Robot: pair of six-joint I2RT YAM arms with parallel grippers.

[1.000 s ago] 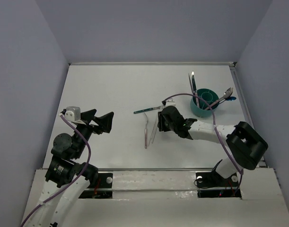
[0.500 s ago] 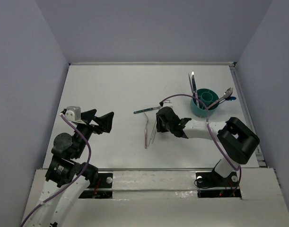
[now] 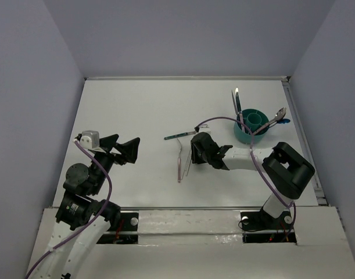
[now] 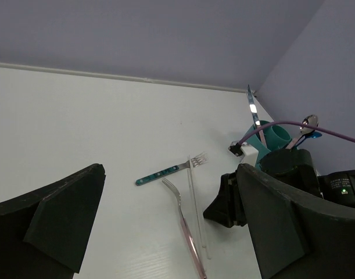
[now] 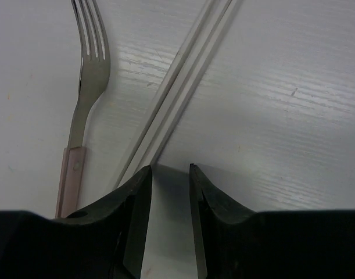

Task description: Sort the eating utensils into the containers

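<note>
Right gripper [image 5: 168, 170] is down low on the table [image 3: 131, 104], jaws parted to a narrow slot with nothing in it. In the wrist view the sticks [image 5: 182, 75] start just off my fingertips at 11 o'clock. They're a pale pair lying flat, touching side by side and running away toward 1 o'clock. The pink fork [image 5: 89, 70] lies just beside them at 9 o'clock, tines pointing away.

From above, the cup [image 3: 251, 129] sits well apart at 2 o'clock from the gripper, and the teal fork [image 3: 178, 136] is at 11.

I reckon these sticks are light, stiff and smooth. Being so thin and flat on the surface, they'll likely roll or skid if one finger touches first. I'd straddle both across their width, near mid-length so they hang level. I'd also stay off the fork's handle, and the pair may split.

Left gripper [image 3: 124, 150] hovers at the table's 9 o'clock, jaws spread wide.
</note>
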